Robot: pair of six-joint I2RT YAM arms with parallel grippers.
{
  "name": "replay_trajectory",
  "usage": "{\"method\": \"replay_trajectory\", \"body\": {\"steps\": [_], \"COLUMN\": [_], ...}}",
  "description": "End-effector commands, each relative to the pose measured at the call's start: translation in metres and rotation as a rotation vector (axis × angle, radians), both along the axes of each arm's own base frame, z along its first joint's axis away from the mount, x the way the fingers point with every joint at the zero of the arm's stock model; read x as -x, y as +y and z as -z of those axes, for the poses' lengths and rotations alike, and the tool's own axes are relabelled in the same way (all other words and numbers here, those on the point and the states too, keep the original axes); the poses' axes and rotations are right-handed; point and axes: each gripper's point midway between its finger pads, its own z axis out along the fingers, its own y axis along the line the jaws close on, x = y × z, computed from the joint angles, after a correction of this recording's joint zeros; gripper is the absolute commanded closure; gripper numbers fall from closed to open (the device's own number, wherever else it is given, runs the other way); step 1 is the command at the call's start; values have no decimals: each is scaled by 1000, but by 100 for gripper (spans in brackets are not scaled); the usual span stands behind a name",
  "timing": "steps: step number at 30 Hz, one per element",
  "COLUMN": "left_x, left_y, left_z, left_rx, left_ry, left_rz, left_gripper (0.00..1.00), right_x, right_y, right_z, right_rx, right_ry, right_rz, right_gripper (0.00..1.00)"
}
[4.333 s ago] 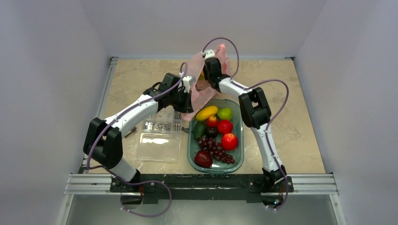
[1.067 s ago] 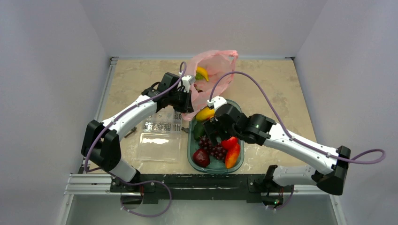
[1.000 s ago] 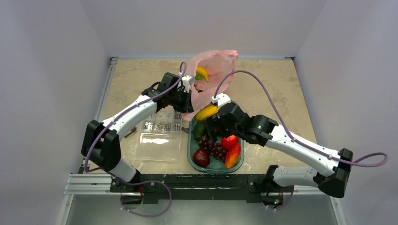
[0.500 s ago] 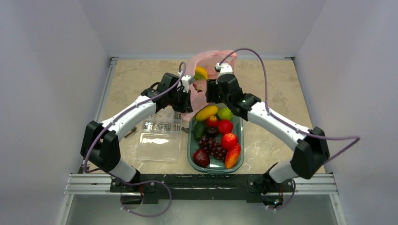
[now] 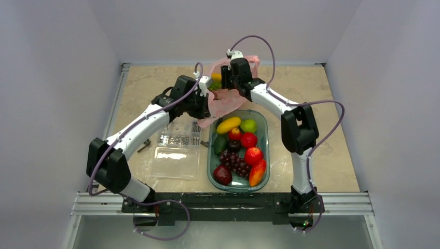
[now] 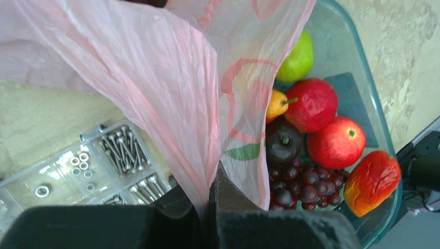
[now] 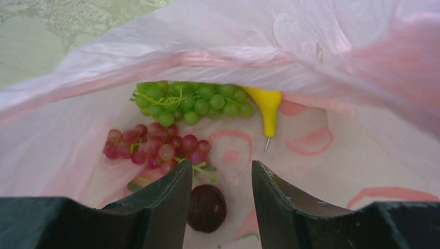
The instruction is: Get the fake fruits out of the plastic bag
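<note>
No words or numbers can be read; the red print (image 6: 244, 88) on the plastic bag (image 6: 155, 83) is crumpled and illegible.

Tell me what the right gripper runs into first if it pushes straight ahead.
Most likely the dark plum lying inside the plastic bag, dead ahead between the open fingers of the right gripper; depth is hard to judge.

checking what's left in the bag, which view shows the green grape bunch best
The right wrist view: it looks into the plastic bag, where the green grape bunch lies clear beside the banana. Top external gives only a small green patch at the bag's mouth; left wrist shows only the bag's outside.
</note>
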Motion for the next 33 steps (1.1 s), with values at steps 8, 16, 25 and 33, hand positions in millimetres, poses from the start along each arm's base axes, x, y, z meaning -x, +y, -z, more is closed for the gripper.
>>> {"method": "replay_trajectory", "body": {"steps": [8, 16, 25, 33], "left_x": [-87, -80, -40, -24], "left_y": [-41, -43, 0, 1], "left_z": [-110, -104, -19, -11], "left_rx": [110, 129, -58, -43], "left_ry": [-174, -154, -45, 3], "left_rz": [-4, 11, -20, -3], "left_gripper": [100, 100, 100, 100], "right_x": [-29, -20, -6, 18], "right_y": [20, 31, 25, 20], "right_z": [13, 32, 51, 76], "right_rx": [-181, -182, -54, 99], "right_ry": [68, 127, 197, 277], "right_rz": [-129, -210, -291, -331], "right_gripper": [50, 31, 7, 2]}}
